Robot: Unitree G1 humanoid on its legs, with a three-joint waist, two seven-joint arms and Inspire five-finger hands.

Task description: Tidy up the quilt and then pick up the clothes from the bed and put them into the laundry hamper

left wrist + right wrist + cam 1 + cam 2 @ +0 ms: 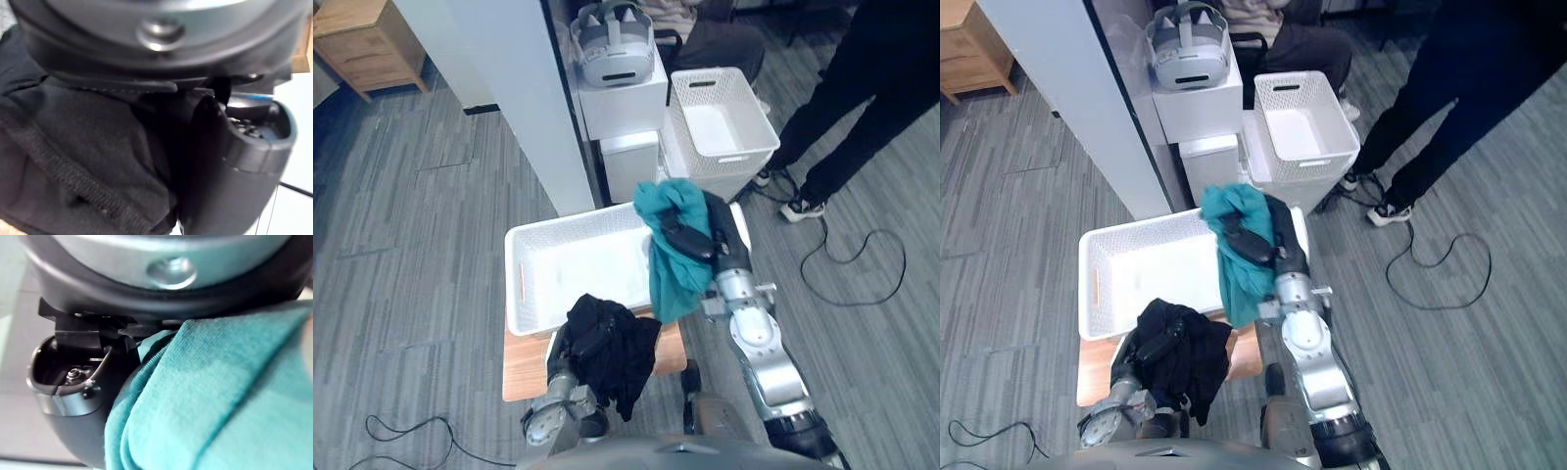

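Note:
A teal garment (674, 245) hangs from my right hand (690, 240), whose thumb and fingers are curled round it; it dangles over the right end of the white hamper (533, 279). Up close, the teal cloth (220, 396) fills the space beside that thumb (73, 396). A black garment (612, 348) is bunched in my left hand (582, 338), held just in front of the hamper's near wall, over the wooden stand. The black fabric (73, 161) presses against the left thumb (234, 166). The hamper's inside looks bare.
The hamper rests on a small wooden stand (524, 377). Beyond it are a white pillar (524, 88), white boxes with a headset (612, 44) on top, and a second white basket (720, 122). A person's legs (862, 108) stand at the far right; a cable (857, 259) lies on the floor.

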